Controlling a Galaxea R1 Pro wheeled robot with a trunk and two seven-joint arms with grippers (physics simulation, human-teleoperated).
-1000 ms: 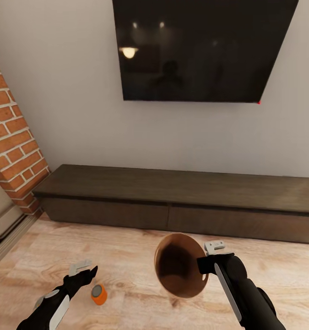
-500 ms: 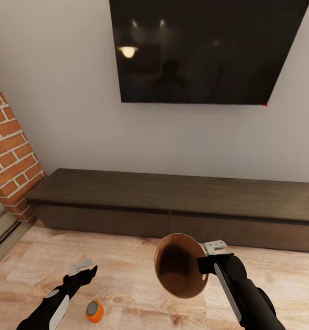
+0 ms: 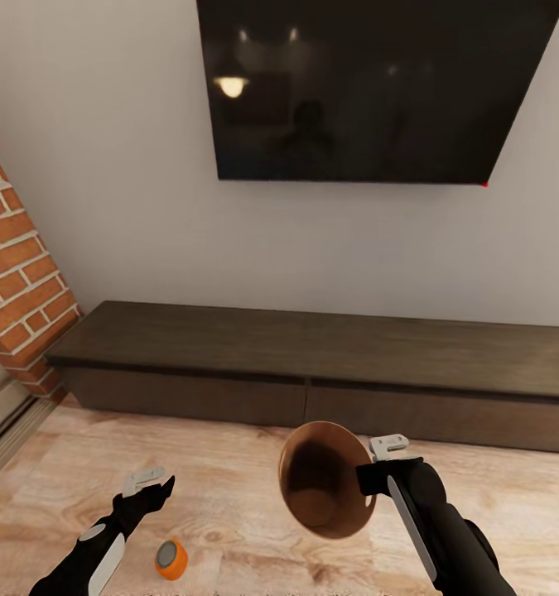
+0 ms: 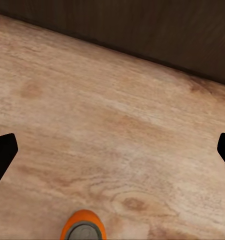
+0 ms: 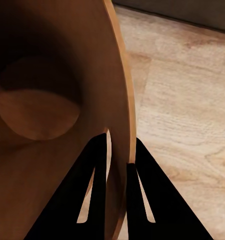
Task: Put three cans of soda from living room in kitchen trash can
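The orange soda can (image 3: 171, 559) stands upright on the light wood plank floor (image 3: 229, 480), just below and to the right of the left gripper (image 3: 151, 484) in the head view; the left wrist view catches its grey top (image 4: 83, 230) at the edge of the frame. A second ago the can sat higher in the head view and the brick chimney (image 3: 18, 281) took up more of it. The cabinet and television shift too, so I judge that the robot itself has turned or rolled a little and the can has stayed put. The left gripper's fingers stand spread apart and hold nothing.

The right gripper (image 3: 377, 470) is clamped on the rim of the copper trash can (image 3: 325, 480), one finger inside the wall and one outside, as the right wrist view (image 5: 117, 165) shows. The bin is carried tilted, its mouth facing the camera. Its dark inside looks bare down to the round bottom, so no can is in it yet.

Behind runs the long dark low cabinet (image 3: 312, 364) under the black television (image 3: 370, 87). The other two cans are nowhere I can see.
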